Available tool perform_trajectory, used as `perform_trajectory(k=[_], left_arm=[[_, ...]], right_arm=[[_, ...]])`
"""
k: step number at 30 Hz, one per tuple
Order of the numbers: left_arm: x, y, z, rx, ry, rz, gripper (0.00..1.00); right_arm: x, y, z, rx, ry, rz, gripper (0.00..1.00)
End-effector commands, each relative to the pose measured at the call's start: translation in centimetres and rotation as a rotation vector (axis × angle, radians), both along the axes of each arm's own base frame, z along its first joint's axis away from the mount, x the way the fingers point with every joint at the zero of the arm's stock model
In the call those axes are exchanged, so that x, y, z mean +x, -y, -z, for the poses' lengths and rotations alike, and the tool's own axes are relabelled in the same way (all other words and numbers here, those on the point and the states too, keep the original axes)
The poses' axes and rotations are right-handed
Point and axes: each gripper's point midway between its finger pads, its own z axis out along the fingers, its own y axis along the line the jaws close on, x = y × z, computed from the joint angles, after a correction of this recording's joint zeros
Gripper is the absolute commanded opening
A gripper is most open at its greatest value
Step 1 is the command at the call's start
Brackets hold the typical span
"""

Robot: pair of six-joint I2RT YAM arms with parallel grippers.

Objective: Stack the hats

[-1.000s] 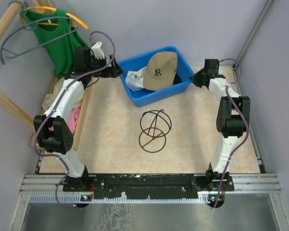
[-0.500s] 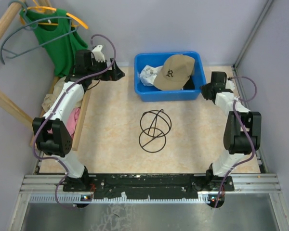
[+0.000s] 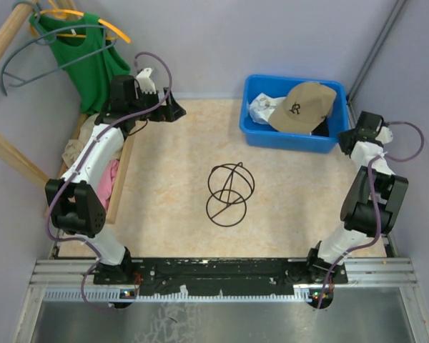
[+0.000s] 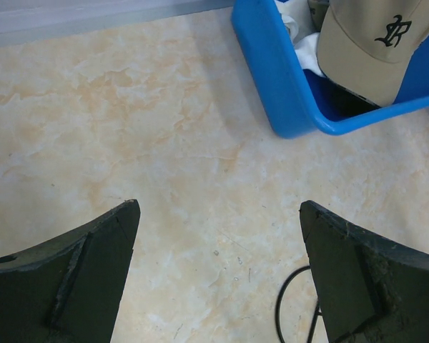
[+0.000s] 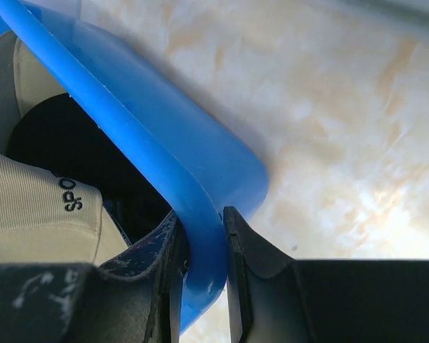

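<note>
Tan fabric baseball cap point(image 3: 304, 107) with a dark embroidered logo sits on top of the pile in the blue plastic bin point(image 3: 286, 140), in the far right corner of the marbled table point(image 3: 164, 179). Its long axis runs diagonally: crown toward the far right, curved brim toward the near left. A crumpled white fabric cap point(image 3: 260, 109) is bunched at the bin's left end, and a black fabric cap point(image 5: 50, 143) shows underneath.

Right gripper point(image 5: 200, 239): jaws pinched onto the bin's rim at its near right corner, close to the table's right edge. Left gripper point(image 4: 218, 207): jaws spread wide, holding nothing, at the far left, with a broad stretch of table between it and the bin. The dark wire-frame sphere point(image 3: 229, 193) stands mid-table, well apart from both.
</note>
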Motion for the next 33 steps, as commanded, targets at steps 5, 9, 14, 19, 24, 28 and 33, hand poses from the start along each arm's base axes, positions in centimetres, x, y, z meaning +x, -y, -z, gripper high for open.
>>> perform_trajectory(k=[5, 9, 14, 19, 24, 28, 33], left_arm=[[-1.1, 0.3, -1.9, -0.015, 0.050, 0.016, 0.98], [-1.3, 0.1, -2.0, -0.014, 0.052, 0.012, 0.99], [-1.6, 0.0, -1.7, -0.008, 0.052, 0.010, 0.99], [-2.0, 0.5, -2.0, -0.030, 0.068, 0.036, 0.99], [-2.3, 0.7, -3.7, -0.073, 0.106, 0.027, 0.99], [-2.5, 0.8, -4.0, -0.072, 0.135, 0.042, 0.99], [-2.4, 0.8, -3.6, -0.055, 0.142, 0.054, 1.00]], right_arm=[[4.2, 5.2, -3.5, -0.156, 0.102, -0.104, 0.28], [4.5, 5.6, -6.5, -0.259, 0.129, -0.167, 0.45], [3.5, 4.6, -11.1, -0.361, 0.202, -0.249, 0.66], [5.9, 1.2, -12.9, -0.284, 0.374, -0.431, 0.72], [9.1, -0.8, -12.4, -0.162, 0.446, -0.547, 0.72], [9.1, 0.7, -12.4, -0.238, 0.375, -0.502, 0.72], [8.4, 2.3, -11.2, -0.288, 0.278, -0.476, 0.70]])
